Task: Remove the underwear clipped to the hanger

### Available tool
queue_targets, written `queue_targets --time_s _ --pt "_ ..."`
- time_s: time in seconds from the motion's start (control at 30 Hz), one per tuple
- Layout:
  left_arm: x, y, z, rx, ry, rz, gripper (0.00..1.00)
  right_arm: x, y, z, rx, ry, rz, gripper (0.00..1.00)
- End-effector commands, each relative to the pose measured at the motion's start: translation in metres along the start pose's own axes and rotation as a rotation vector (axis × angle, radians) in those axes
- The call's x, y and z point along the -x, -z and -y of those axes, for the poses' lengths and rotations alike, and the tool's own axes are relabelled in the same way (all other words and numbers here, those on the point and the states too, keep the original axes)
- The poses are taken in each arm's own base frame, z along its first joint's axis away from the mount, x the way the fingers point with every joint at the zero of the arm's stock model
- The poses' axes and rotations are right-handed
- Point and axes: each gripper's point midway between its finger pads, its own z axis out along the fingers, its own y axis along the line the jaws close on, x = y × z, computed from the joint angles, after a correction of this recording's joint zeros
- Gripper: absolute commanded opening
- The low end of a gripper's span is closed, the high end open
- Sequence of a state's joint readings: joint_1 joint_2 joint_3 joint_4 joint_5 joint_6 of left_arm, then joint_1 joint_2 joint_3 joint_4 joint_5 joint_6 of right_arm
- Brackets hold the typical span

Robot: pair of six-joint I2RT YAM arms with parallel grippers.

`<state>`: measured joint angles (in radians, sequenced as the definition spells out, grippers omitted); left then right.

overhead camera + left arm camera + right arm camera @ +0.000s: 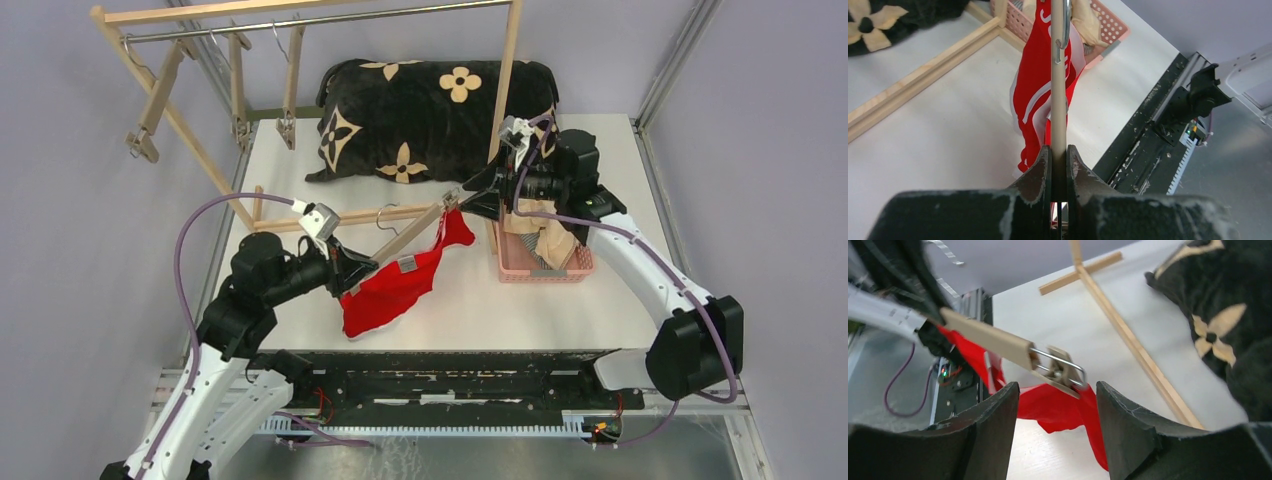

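Red underwear (390, 290) hangs from a wooden clip hanger (405, 238) held slanted over the table. My left gripper (352, 272) is shut on the hanger's lower end; in the left wrist view the fingers (1040, 170) pinch the bar (1058, 100), with the red underwear (1030, 95) draped beside it. My right gripper (468, 203) stands open at the hanger's upper end. In the right wrist view the metal clip (1060, 370) sits just beyond the spread fingertips (1008, 392), still biting the red underwear (1058, 407). Beige underwear (553, 243) lies in a pink basket (575, 268).
A black cushion (430, 110) with tan flowers lies at the back of the table. A wooden clothes rack (200, 135) stands over the table's left and back, with bare clip hangers (290, 100) on its rail; its base bar (1128, 335) crosses the table near the right gripper.
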<state>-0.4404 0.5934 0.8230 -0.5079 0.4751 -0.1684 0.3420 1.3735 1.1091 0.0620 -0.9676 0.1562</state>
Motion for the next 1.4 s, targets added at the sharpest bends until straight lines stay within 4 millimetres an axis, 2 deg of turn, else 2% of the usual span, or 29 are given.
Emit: queue_targets --time_s 0.0,0.13,0.4,0.6,0.73,0.83,1.17,1.37 --pt "0.022 0.001 0.025 -0.14 -0.073 0.07 0.03 0.04 0.027 -0.074 0.287 0.295 0.049 0.67" --pt "0.034 0.0 0.04 -0.228 -0.082 0.117 0.03 0.041 0.036 -0.092 0.339 0.341 0.051 0.67" --pt "0.046 0.003 0.057 -0.321 -0.068 0.172 0.03 0.039 0.034 -0.092 0.377 0.331 0.048 0.67" --pt "0.045 0.001 0.056 -0.321 -0.057 0.169 0.03 0.049 0.03 -0.089 0.401 0.333 0.052 0.66" --pt "0.041 -0.004 0.049 -0.288 -0.043 0.151 0.03 0.062 0.035 -0.099 0.42 0.365 0.067 0.65" --pt "0.04 -0.004 0.049 -0.291 -0.041 0.149 0.03 0.062 0.038 -0.103 0.42 0.388 0.073 0.66" --pt "0.046 0.009 0.061 -0.323 -0.061 0.182 0.03 0.057 0.028 -0.086 0.394 0.359 0.06 0.68" --pt "0.045 0.011 0.059 -0.307 -0.065 0.18 0.03 0.071 0.025 -0.083 0.39 0.366 0.068 0.68"
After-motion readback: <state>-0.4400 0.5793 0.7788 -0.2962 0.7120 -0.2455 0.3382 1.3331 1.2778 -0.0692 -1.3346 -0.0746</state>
